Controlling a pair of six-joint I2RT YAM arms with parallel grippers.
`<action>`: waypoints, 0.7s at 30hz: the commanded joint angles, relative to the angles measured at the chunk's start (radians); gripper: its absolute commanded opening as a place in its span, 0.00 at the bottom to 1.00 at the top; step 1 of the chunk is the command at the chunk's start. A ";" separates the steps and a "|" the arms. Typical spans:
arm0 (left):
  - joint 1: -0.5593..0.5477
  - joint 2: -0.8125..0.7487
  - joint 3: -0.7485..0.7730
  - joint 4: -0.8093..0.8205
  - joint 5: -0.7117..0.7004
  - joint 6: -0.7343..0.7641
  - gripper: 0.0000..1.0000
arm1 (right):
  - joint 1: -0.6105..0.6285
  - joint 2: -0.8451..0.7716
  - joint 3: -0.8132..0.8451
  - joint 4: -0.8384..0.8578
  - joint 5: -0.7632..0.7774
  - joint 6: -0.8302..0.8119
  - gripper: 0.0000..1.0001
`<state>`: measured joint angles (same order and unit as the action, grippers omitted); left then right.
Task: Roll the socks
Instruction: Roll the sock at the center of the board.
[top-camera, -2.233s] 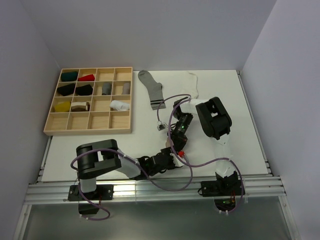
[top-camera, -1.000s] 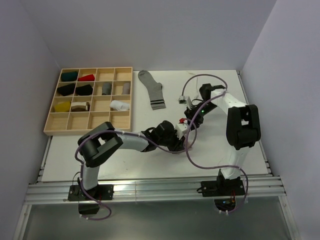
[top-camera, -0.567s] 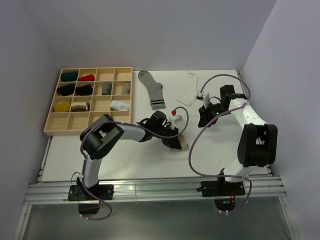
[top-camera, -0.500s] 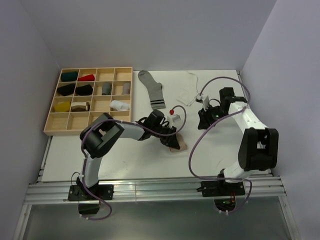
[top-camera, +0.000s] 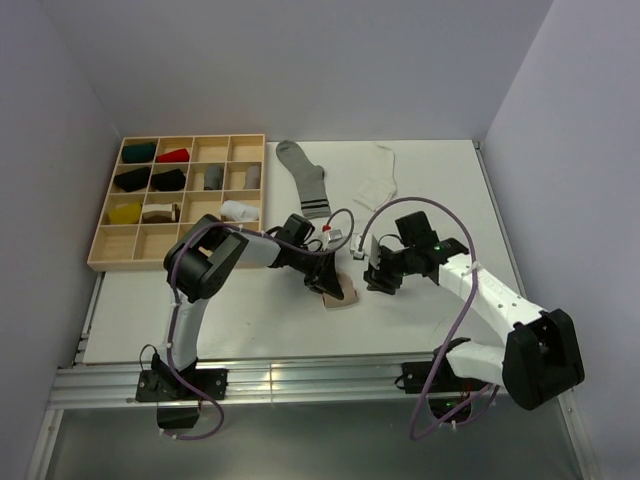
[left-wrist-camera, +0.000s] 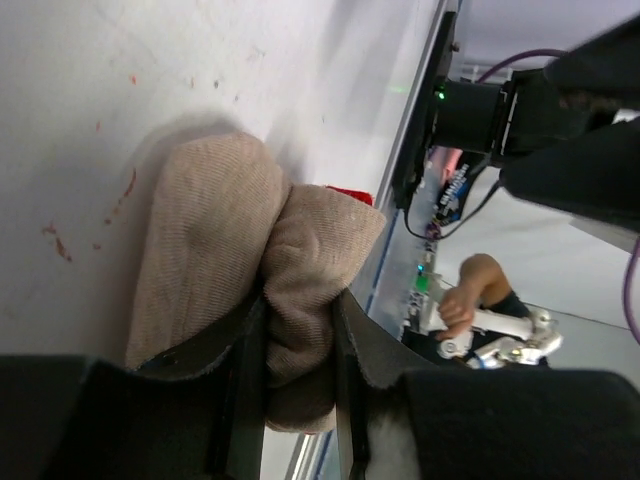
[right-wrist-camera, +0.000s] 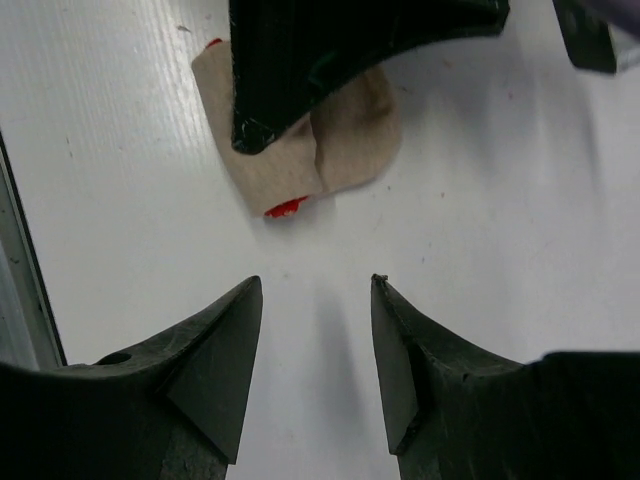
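The right claw (right-wrist-camera: 315, 285) has swung in from the far right and now hovers spread and empty just beside the beige sock (left-wrist-camera: 210, 240) — bunched near the middle of the surface (top-camera: 200, 300) — which the left claw (left-wrist-camera: 298, 320) pinches by a fold.

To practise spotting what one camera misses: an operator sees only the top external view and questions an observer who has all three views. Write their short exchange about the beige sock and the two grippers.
Operator: From above, the left gripper covers part of the beige sock. Is the sock actually gripped?
Observer: Yes. The left wrist view shows a fold of the sock pinched between the fingers.
Operator: And the right gripper, beside it?
Observer: Its wrist view shows the jaws open over bare table, holding nothing and stopping short of the sock.
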<state>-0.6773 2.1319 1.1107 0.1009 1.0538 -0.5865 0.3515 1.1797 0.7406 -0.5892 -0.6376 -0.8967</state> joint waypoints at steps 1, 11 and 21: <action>0.004 0.065 -0.038 -0.125 -0.040 0.008 0.00 | 0.069 -0.003 -0.009 0.091 0.021 -0.004 0.55; 0.007 0.077 -0.068 -0.076 -0.018 -0.022 0.00 | 0.354 0.012 -0.136 0.268 0.214 -0.002 0.56; 0.008 0.082 -0.071 -0.078 -0.015 -0.024 0.00 | 0.455 0.055 -0.159 0.356 0.300 0.027 0.57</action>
<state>-0.6659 2.1578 1.0725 0.0891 1.1610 -0.6491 0.7776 1.2335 0.5953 -0.3218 -0.3809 -0.8795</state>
